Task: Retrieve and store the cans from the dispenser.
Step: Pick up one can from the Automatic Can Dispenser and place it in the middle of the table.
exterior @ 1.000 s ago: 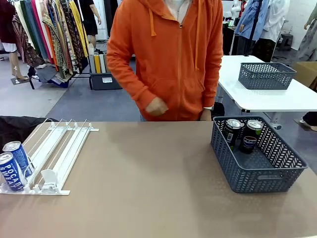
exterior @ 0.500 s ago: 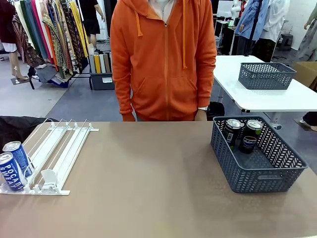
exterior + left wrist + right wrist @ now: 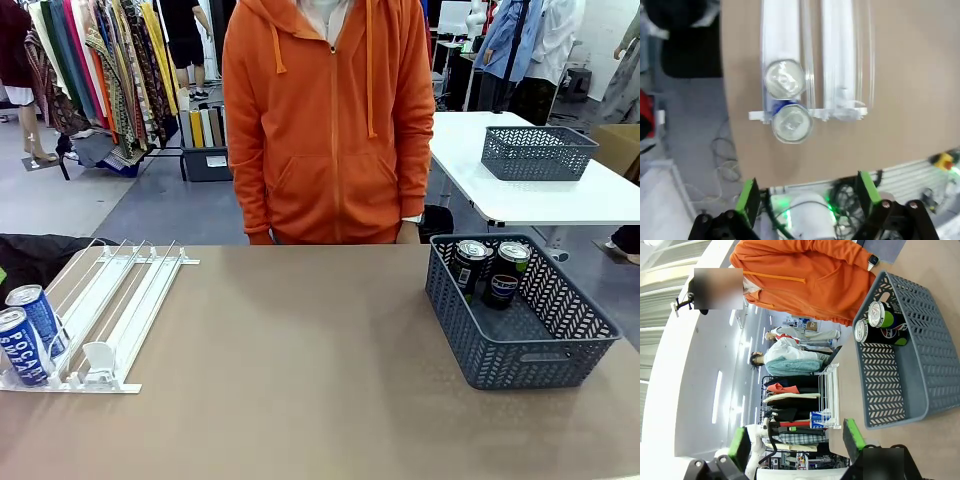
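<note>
Two blue cans (image 3: 24, 345) sit one behind the other at the low end of the dispenser's (image 3: 130, 300) leftmost lane. Over on the right, two black cans (image 3: 470, 265) stand upright in the far corner of the grey basket (image 3: 545, 355). The left gripper (image 3: 807, 197) hangs above those blue cans, jaws spread wide with nothing in them, and the right gripper (image 3: 796, 442) is wide open and empty too, not far from the basket.
</note>
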Controlling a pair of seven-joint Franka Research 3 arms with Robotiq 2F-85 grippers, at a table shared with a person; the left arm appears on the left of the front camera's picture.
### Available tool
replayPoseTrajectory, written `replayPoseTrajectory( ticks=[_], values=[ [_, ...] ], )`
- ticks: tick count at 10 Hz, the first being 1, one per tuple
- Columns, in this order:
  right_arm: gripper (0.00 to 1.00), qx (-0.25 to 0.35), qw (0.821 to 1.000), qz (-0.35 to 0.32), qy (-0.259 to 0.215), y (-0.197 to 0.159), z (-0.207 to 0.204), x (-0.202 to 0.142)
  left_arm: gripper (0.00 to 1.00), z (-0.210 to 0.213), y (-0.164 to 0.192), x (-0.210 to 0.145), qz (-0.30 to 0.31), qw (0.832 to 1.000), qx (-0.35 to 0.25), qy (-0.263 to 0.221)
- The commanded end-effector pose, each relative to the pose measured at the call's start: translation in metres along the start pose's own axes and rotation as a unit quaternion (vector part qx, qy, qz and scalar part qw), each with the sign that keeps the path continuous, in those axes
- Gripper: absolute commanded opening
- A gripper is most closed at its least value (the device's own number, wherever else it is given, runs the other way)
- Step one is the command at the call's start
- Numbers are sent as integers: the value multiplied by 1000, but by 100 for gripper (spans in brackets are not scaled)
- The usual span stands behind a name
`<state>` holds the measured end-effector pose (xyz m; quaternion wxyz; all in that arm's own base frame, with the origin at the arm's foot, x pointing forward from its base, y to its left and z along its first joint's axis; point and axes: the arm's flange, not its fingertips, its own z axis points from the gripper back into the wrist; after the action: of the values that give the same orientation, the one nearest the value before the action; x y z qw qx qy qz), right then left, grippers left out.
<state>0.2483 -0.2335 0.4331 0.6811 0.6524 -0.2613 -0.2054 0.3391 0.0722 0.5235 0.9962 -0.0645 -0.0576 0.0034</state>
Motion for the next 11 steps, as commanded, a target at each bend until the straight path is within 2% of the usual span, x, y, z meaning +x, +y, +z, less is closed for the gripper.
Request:
replayPoseTrajectory(
  ticks=[1,2,3,7,8,9,11],
  values=[
    [100,10,1000,3,-4,4,0,2,100,-20,1,-2,13,999,27,34],
    [100,10,1000,3,-4,4,0,2,100,-20,-4,2,19,999,-4,28],
    [100,10,1000,3,-4,4,0,2,100,-10,-3,1,3,1000,26,14],
    [100,10,1000,3,-4,4,0,2,100,-14,-5,2,0,1000,17,19],
    [100,10,1000,3,-4,4,0,2,100,-20,-8,8,7,1000,29,-9],
    [100,10,1000,3,-4,4,0,2,100,-28,-9,11,3,1000,23,-18],
    [100,10,1000,3,-4,4,0,2,100,-47,-5,12,11,1000,6,8]
  ],
)
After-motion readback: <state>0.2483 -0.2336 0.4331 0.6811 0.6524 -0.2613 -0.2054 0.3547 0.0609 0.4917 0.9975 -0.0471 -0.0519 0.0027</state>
